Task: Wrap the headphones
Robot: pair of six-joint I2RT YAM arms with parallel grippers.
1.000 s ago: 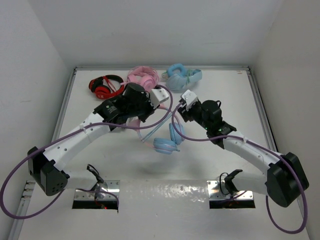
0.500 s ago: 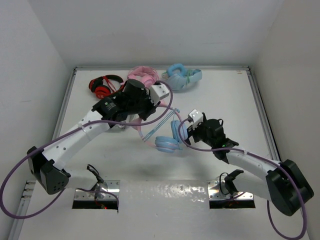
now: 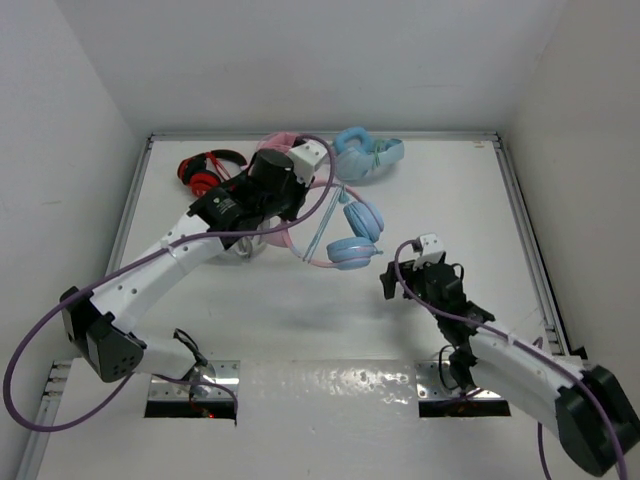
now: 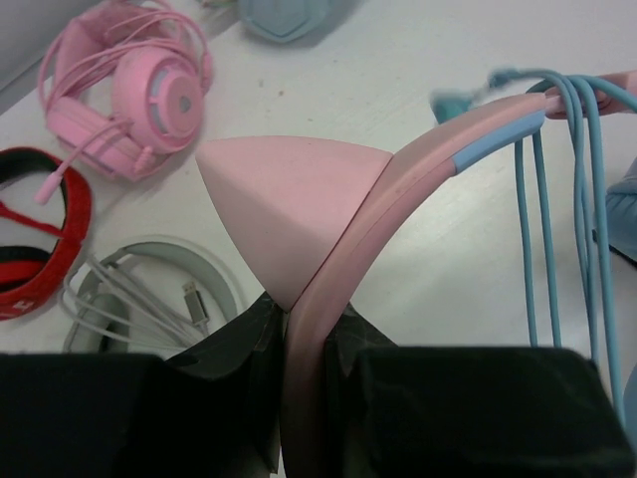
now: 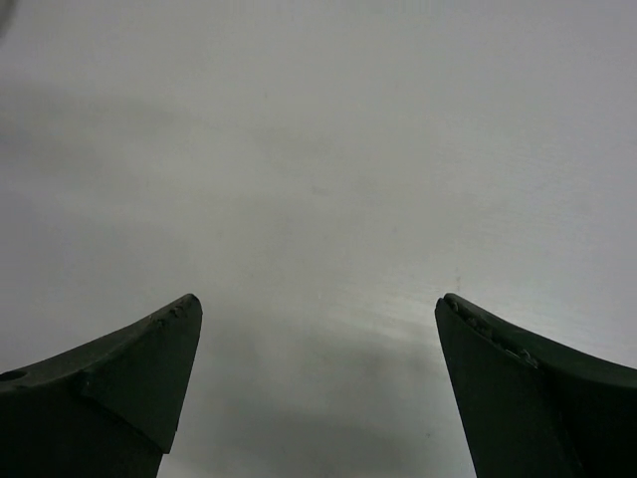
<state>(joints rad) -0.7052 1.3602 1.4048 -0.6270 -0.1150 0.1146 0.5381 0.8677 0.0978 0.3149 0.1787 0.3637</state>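
Top view, headphones: I see the headphones (image 3: 352, 250) near the middle of the desk (image 3: 470, 200), with the two light blue earcups (image 3: 362, 215) close together and the pink headband (image 3: 305, 255) curving left to the tip of the left arm (image 3: 170, 260).
Top view, cable: a thin teal cable (image 3: 322, 232) is strung between headband and earcups.
Top view, left jaws: the wrist hides them from above, so I cannot tell their state here.
Top view, right arm: the right arm (image 3: 500, 345) sits low on the right. Its tip is near the lower earcup but apart from it.
Top view, back edge: red headphones (image 3: 205, 172), an all-pink pair (image 3: 285, 150) and an all-blue pair (image 3: 365, 155) lie in a row.
Left wrist view, left jaws: pressed together on the pink headband, pinching it just below a pink ear (image 4: 289, 209).
Left wrist view, cable: several teal strands hang over the headband on the right.
Left wrist view, around: the all-pink pair and the red headphones lie at the left, and a white hoop (image 4: 214, 274) with a white lead lies just beside the jaws.
Right wrist view, right jaws: spread wide, with nothing between them and only bare desk beyond.
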